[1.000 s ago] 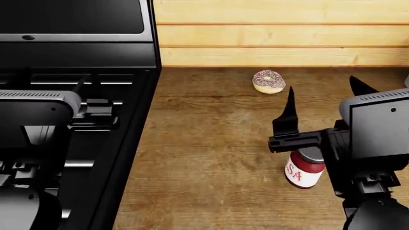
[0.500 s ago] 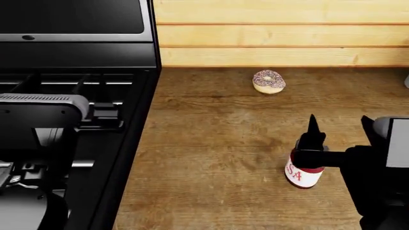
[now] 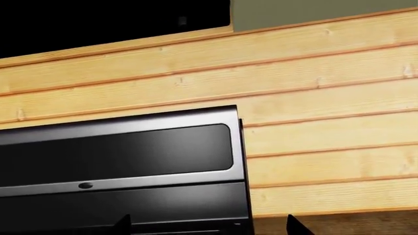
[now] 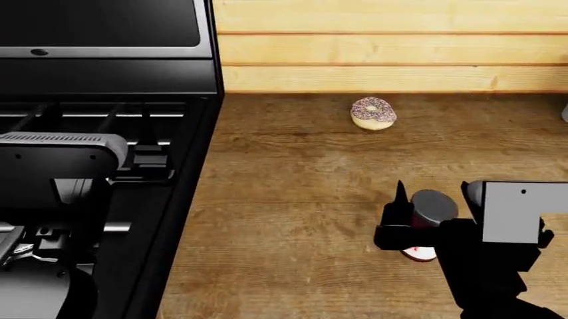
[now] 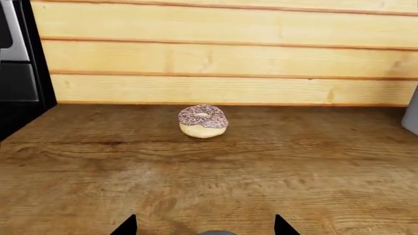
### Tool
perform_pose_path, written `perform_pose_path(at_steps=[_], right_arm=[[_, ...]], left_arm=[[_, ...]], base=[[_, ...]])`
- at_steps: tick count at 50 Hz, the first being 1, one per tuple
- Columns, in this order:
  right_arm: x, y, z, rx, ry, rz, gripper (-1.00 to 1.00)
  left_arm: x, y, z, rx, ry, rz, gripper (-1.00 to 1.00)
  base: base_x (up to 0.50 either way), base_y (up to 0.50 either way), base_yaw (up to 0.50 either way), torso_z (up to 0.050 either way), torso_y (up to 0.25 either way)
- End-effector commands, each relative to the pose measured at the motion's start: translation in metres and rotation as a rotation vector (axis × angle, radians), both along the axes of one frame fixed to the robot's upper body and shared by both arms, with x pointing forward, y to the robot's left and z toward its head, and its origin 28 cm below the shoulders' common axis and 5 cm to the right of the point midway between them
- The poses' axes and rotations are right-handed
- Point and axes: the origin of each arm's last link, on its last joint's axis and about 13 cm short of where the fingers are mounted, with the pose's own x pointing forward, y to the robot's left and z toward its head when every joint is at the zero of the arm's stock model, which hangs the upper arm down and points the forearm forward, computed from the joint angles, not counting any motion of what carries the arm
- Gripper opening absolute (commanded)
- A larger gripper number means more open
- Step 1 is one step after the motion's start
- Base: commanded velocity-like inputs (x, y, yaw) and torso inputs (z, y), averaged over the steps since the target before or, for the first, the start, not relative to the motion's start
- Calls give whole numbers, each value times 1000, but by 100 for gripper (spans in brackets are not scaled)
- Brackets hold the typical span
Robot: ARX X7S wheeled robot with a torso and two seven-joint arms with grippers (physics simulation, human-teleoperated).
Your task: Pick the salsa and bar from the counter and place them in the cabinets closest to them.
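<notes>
Lowering: right end effector (image 4: 429,214) has dropped around the jar (image 4: 432,207), fingers open either side, not yet closed | jar upright on desk (image 4: 293,199), doughnut (image 4: 374,113) at 11 o'clock | left end effector state: cannot tell

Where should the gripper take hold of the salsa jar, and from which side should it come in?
Grip the salsa on its round body just under the grey lid, coming in level from the robot's side. It stands upright on the counter, so opposite sides of the wall suit two fingers. The right gripper is already placed so, jaws open either side. The doughnut sits well behind, clear.
</notes>
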Motion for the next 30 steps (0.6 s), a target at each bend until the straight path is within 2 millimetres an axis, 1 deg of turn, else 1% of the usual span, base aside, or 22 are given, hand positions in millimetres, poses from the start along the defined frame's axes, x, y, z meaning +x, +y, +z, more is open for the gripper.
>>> perform_pose_path(at_steps=[1,18,30], right_arm=[[-3,2,-5,-14,31,-19,100],[-12,-6,-11,-28,68,-79,100],[-6,-3,-18,40,95,-41,100]], left_arm=[[0,0,-1,1,1,3,100],[-1,1,-2,4,6,2,100],[1,-1,-1,8,7,-1,100]], base=[[0,0,0,0,0],[0,0,0,0,0],[0,0,0,0,0]])
